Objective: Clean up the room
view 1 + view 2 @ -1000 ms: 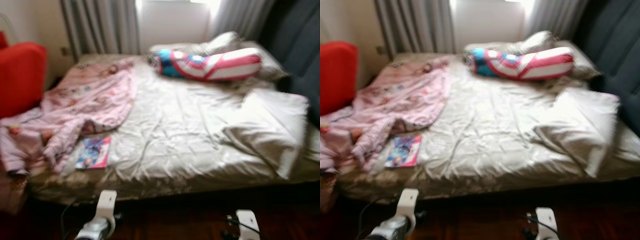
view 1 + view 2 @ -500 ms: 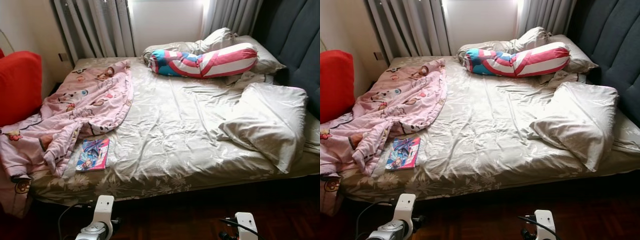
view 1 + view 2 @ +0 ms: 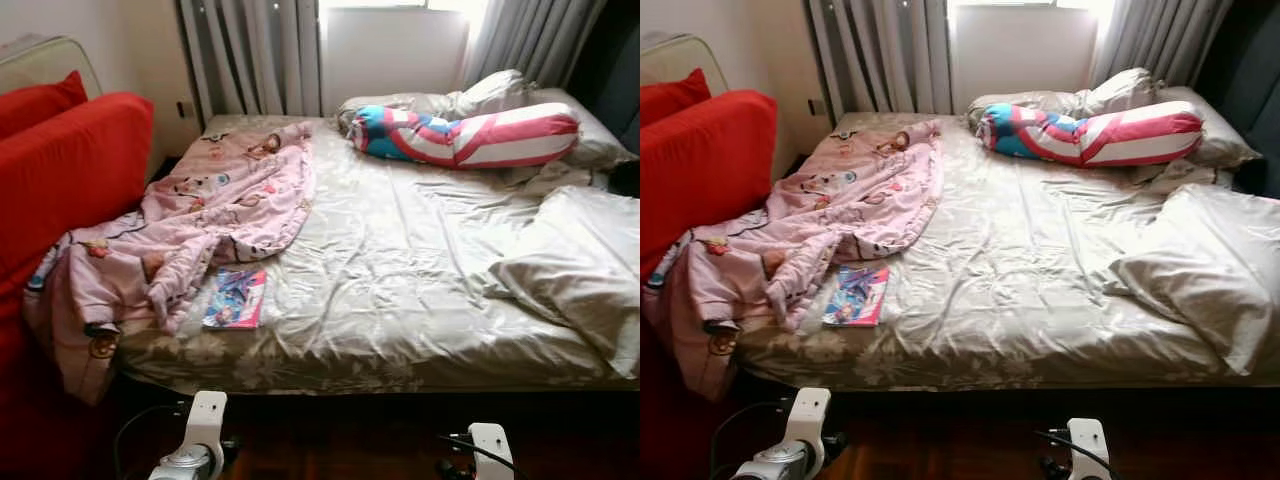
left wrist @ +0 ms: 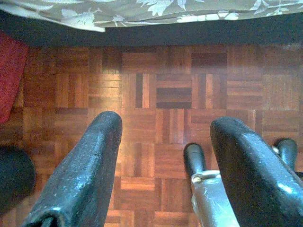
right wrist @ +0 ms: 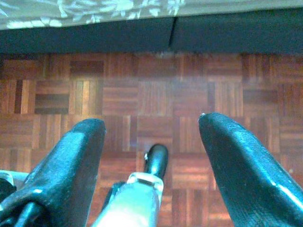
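A wide bed with a beige floral sheet (image 3: 400, 290) lies ahead of me. A pink cartoon-print blanket (image 3: 200, 215) is crumpled over its left side and hangs off the near left corner. A small colourful book (image 3: 235, 298) rests on the sheet beside the blanket. A red, white and blue bolster (image 3: 465, 135) lies along the far side of the bed, with beige pillows (image 3: 580, 270) on the right. Both arms hang low over the parquet floor (image 4: 156, 94). My left gripper (image 4: 163, 123) and my right gripper (image 5: 151, 123) are both open and hold nothing.
A red sofa (image 3: 60, 170) stands close against the bed's left side. Grey curtains (image 3: 250, 55) and a bright window lie behind the bed. A dark padded headboard (image 3: 1250, 70) rises at the right. Dark parquet runs between me and the bed's front edge.
The camera has swung to the left, so the bed now sits further right in view and much more of the red sofa shows. Nothing on the bed has moved.
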